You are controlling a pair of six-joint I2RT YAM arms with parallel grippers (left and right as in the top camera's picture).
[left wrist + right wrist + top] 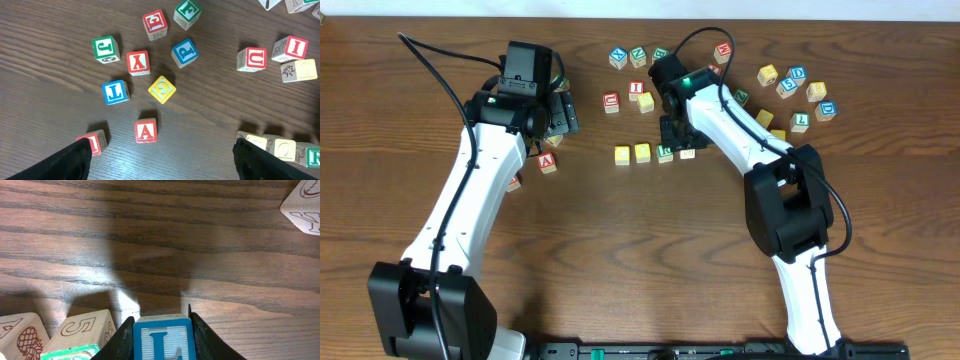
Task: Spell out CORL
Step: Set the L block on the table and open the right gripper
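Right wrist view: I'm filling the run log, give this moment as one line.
right gripper: letting go of blue L block, beside green R block | left gripper: open, empty

The blue L block (162, 340) is cut off by the lower edge of the right wrist view. Overhead, the right arm (720, 115) covers the right end of the block row (665, 153), and the letter on the leftmost yellow block (622, 154) is too small to read.
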